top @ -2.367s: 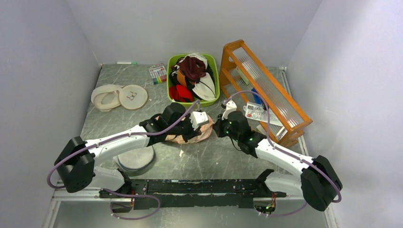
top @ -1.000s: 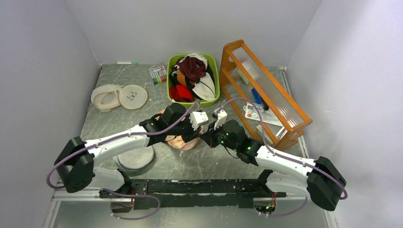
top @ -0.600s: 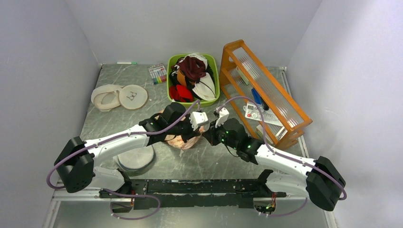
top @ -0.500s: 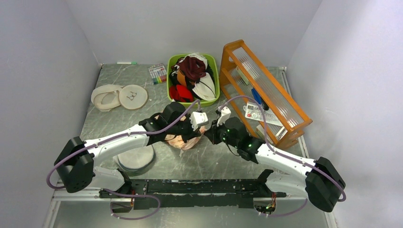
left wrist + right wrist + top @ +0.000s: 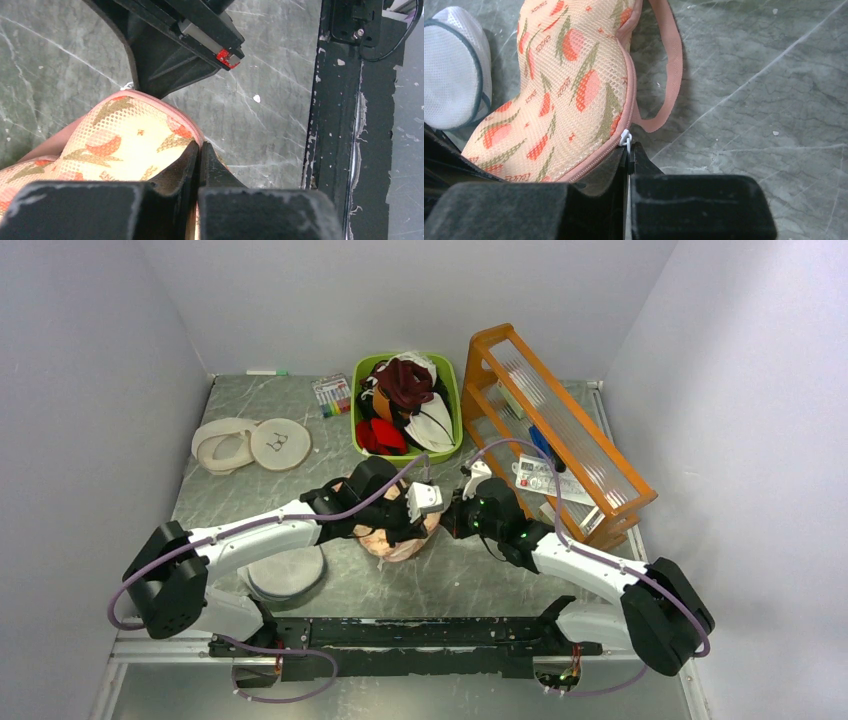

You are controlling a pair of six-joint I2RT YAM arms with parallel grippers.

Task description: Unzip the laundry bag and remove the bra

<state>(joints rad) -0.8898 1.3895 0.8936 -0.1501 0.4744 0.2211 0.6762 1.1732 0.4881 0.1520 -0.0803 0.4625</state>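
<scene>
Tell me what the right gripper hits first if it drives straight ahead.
Probably the laundry bag: the right gripper, shut on the white zip pull, points at the bag's pink zip edge ahead, with the pink strap loop beyond. Depth is unclear.

A robot-testing lab cell is shown: a grey marbled tabletop [image 5: 470, 580] is enclosed by plain pale walls [image 5: 420, 290], and a left arm [image 5: 250, 538] and a right arm [image 5: 590, 565] are bolted to a black rail [image 5: 400, 635]. Staged props are set out: a green basket [image 5: 356, 410] of garments, an orange rack [image 5: 570, 430] and a marker pack [image 5: 332, 395].
</scene>
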